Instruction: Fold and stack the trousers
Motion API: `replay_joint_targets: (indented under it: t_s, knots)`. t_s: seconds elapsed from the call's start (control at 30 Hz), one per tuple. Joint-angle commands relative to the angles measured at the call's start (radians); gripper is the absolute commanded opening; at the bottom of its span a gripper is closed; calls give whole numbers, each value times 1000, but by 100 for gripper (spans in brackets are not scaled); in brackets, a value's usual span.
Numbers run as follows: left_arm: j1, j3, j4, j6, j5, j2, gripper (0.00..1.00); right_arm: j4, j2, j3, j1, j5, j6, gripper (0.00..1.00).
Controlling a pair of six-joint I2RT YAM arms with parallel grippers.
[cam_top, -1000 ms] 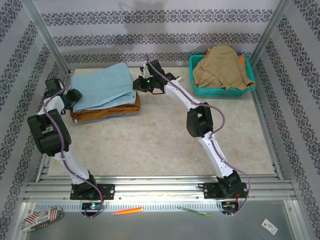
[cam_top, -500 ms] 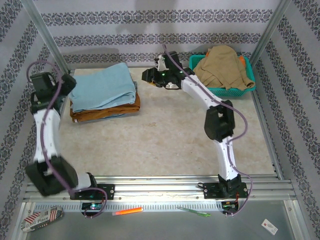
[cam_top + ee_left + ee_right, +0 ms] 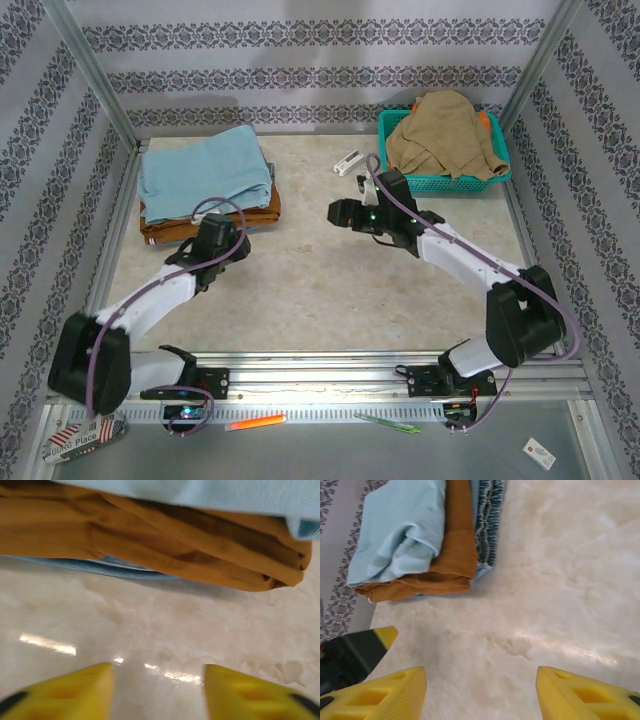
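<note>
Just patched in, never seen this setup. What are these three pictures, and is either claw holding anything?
Two robot arms stand bolted at the near edge of the table, each ending in a two-finger gripper. The overhead picture looks down from behind them. The other two come from wrist cameras, with the yellow fingers at the bottom. On the table the folded light-blue trousers top a stack, over a rust-orange garment. A teal basket holds a tan garment. The left gripper and right gripper are both open, holding nothing.

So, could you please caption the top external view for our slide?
Folded trousers crown the rust-orange garment at back left, while left gripper and right gripper hover open nearby.
</note>
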Motion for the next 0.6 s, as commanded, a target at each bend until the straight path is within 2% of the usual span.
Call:
replay_joint_targets:
  t_s: [0.0, 0.17, 0.27, 0.33, 0.57]
  knots:
    - [-39, 36, 236, -6, -46, 103, 0, 38, -94, -68, -31, 59, -24, 60]
    - [-53, 66, 330, -33, -51, 259, 0, 48, -195, -205, -106, 109, 66, 60]
    - [-34, 72, 376, -51, -99, 346, 0, 52, -256, -264, -150, 107, 85, 60]
    - [23, 95, 380, -67, -116, 413, 0, 26, -293, -276, -170, 108, 71, 60]
    - [286, 147, 399, -185, 0, 527, 0, -46, -368, -282, -227, 84, 29, 61]
